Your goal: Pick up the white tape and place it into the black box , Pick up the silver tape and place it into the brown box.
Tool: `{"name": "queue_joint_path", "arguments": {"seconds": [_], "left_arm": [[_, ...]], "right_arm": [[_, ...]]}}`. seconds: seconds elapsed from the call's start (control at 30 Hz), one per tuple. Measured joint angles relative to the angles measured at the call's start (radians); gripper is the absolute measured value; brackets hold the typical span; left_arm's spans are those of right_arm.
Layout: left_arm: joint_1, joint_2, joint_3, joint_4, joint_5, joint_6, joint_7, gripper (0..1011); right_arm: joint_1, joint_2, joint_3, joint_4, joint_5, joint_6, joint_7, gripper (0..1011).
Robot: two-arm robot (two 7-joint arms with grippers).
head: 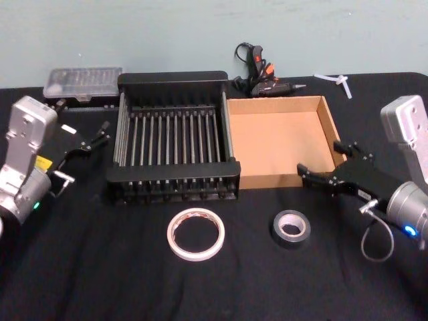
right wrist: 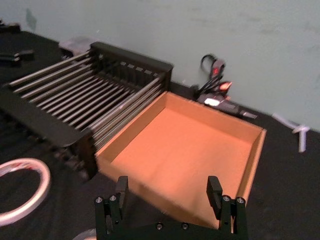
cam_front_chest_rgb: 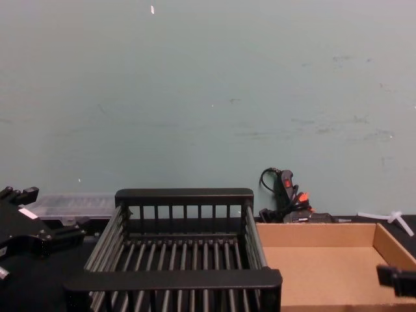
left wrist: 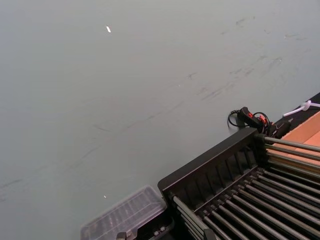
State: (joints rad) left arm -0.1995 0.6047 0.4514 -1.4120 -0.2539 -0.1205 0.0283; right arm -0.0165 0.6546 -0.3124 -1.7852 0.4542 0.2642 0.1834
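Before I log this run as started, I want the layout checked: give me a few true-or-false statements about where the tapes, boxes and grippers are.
1. The white tape lies on the black cloth in front of the black box. True.
2. The silver tape is inside the brown box. False: it lies on the cloth in front of that box, which holds nothing.
3. The black box stands to the left of the brown box, side by side. True.
4. The right gripper is shut on the silver tape. False: it is open, holding nothing, at the brown box's front right corner.
5. The left gripper is open, left of the black box. True.
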Motion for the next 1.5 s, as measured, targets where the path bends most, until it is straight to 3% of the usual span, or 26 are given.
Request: {"name": "queue_joint_path", "arguments": {"seconds": [0.47, 0.9, 1.5], "left_arm": [[0.0, 0.0, 0.0, 0.0, 0.0, 0.0, 0.0, 1001], [0.0, 0.0, 0.0, 0.0, 0.0, 0.0, 0.0, 1001], [0.0, 0.0, 0.0, 0.0, 0.0, 0.0, 0.0, 1001]], "right_arm": [[-0.083, 0.002, 0.025, -0.073, 0.027, 0.121, 0.028, 1000], [-0.09, -0.012, 0.015, -0.062, 0.0, 0.183, 0.058, 1000], [-0.077, -0.038, 0.019, -0.028, -0.046, 0.227, 0.087, 1000]]}}
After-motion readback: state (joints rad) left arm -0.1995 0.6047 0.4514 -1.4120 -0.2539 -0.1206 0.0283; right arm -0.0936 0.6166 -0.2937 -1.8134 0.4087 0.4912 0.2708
